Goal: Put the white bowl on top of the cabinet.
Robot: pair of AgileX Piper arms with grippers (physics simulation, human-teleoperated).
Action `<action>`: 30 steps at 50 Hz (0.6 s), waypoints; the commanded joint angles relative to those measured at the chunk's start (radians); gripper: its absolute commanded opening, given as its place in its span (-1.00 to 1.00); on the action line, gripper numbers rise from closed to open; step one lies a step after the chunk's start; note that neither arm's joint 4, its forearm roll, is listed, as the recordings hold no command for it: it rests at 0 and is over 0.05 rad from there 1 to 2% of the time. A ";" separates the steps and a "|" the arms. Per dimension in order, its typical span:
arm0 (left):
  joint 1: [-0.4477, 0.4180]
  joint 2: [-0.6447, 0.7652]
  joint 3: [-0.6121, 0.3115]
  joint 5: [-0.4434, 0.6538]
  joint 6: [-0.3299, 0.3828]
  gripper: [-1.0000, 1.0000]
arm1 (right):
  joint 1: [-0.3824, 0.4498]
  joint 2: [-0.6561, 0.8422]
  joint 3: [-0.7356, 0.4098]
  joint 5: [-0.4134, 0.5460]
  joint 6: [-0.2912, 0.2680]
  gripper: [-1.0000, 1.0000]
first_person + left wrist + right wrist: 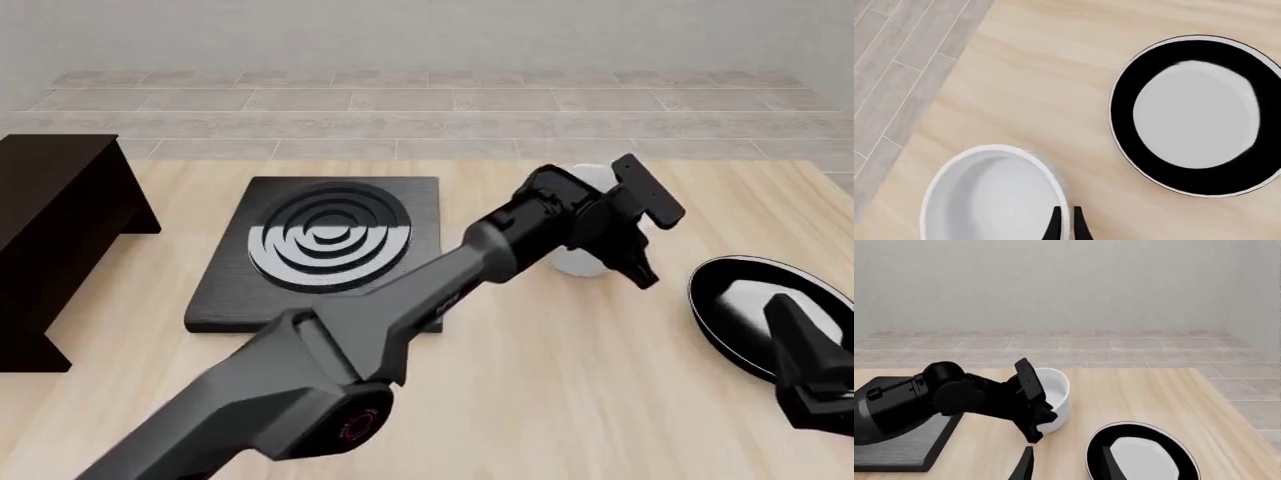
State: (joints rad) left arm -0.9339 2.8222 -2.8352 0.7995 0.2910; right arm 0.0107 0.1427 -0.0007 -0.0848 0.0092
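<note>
1. My left gripper (1066,225) is on the deep, round, glossy white bowl (991,197): in the left wrist view the two dark fingertips (1053,227) straddle the bowl's rim wall, one inside, one outside, jaws nearly together with only the thin wall between them.
2. In the front view my left arm reaches diagonally from near left to far right across the table; the left gripper (627,262) hides most of the white bowl (577,262), and only a white patch shows beside the wrist.
3. Whether the bowl rests on the table or is lifted clear: cannot tell from these views.
4. The bowl sits at the far right-centre of the table, just right of the flat black stove plate with concentric rings (320,262) and left of the shallow black pan with a white sheen (747,310).
5. The large boxy cabinet of very dark brown wood (54,240) stands at the far left edge of the table, well apart from the bowl, flat top bare.
6. My right gripper (1066,465) hangs at the near right, beside the black pan; fingers spread apart, nothing between them.
7. Surface: light wooden tabletop (561,400) with visible grain.
8. Room: grey tiled floor (441,115) beyond the table, plain pale wall (1067,285) behind.
</note>
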 commanded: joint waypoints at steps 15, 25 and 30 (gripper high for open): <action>-0.003 -0.370 0.472 -0.143 0.045 -1.00 | -0.005 -0.053 0.000 0.039 -0.019 1.00; 0.004 -0.459 0.586 -0.185 0.058 -1.00 | -0.004 -0.060 0.000 0.045 -0.026 1.00; 0.003 -0.500 0.624 -0.189 0.059 -1.00 | -0.004 -0.056 0.000 0.042 -0.029 1.00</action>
State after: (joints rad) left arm -0.9337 2.4280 -2.3022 0.6429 0.3376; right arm 0.0065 0.0914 -0.0009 -0.0471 -0.0138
